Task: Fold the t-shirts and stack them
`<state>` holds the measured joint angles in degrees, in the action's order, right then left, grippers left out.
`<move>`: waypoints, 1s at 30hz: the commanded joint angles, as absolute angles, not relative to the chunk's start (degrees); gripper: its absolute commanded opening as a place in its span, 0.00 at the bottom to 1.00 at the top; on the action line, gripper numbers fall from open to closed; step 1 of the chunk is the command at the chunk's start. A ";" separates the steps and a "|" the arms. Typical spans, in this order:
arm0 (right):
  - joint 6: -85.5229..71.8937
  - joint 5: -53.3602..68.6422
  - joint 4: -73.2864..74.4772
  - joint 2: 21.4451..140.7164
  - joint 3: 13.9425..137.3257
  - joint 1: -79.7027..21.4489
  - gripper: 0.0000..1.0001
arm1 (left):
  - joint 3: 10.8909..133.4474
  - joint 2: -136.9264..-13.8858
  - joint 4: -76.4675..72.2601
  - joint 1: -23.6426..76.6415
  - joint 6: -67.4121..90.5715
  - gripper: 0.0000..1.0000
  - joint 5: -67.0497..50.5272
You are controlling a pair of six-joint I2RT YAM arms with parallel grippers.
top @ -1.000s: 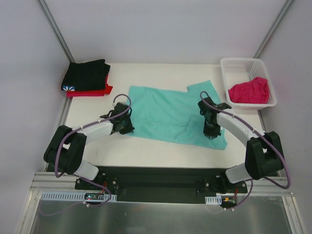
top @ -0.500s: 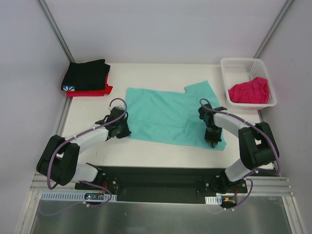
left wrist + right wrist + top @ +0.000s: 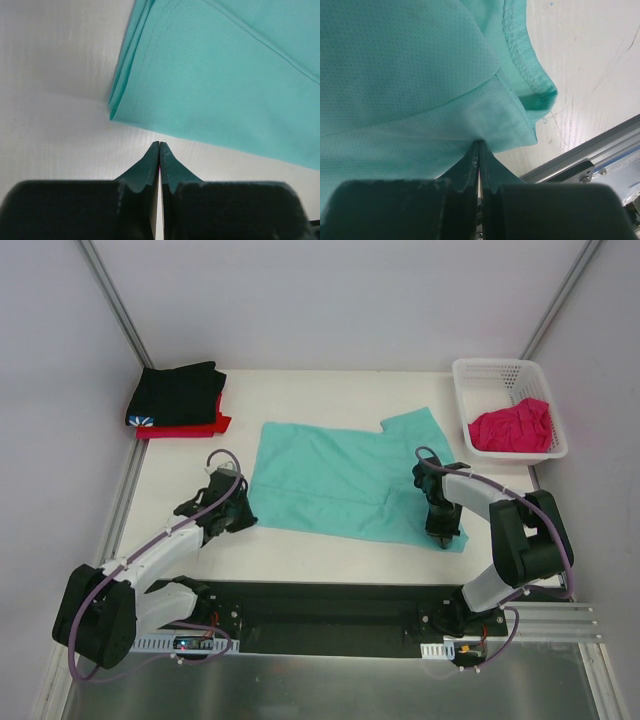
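Enclosure had plain white walls [image 3: 330, 300] on three sides; the work surface was a white table [image 3: 330, 390], lightly scuffed near the front-right edge in the right wrist view, w/ a black base plate [image 3: 330, 615] along the near edge carrying both arms. Left arm ran low from its base, forearm angled up-right; the left gripper [image 3: 243, 520] lay just short of the near-left corner of the teal t-shirt [image 3: 340, 480]. Left wrist view: left gripper [image 3: 159, 145] had its jaws pressed together, nothing between them, tips over bare table, close to but clear of the cloth. Right arm was bent sharply at the elbow, wrist pointing down; the right gripper [image 3: 441, 536] sat at the shirt's near-right corner. Right wrist view: right gripper [image 3: 479, 143] was closed tight, the teal t-shirt [image 3: 410, 75] puckering into the tips, i.e. pinched at the hem. Teal t-shirt lay flat at table centre, long axis L–R, slightly skewed, one sleeve projecting toward the far right; its left edge showed doubled layers [image 3: 125, 80]. Far-left corner: folded black t-shirt [image 3: 180, 390] stacked on a red t-shirt [image 3: 200, 428]. Far-right: white lattice basket [image 3: 497, 373] holding a crumpled pink t-shirt [image 3: 512, 427].
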<state>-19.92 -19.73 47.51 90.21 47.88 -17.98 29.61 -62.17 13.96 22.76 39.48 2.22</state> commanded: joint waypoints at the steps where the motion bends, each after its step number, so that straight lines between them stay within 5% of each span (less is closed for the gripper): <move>1: -20.83 -21.44 49.83 88.87 49.22 -17.93 0.01 | 30.40 -60.29 17.05 22.24 39.02 0.00 3.52; 21: -19.69 -19.07 47.38 94.30 52.03 -18.02 0.01 | 36.57 -80.41 7.21 22.24 39.64 0.00 0.70; 30: -19.25 -19.77 47.46 94.13 51.24 -17.32 0.01 | 29.19 -75.34 7.03 22.06 40.34 0.00 0.79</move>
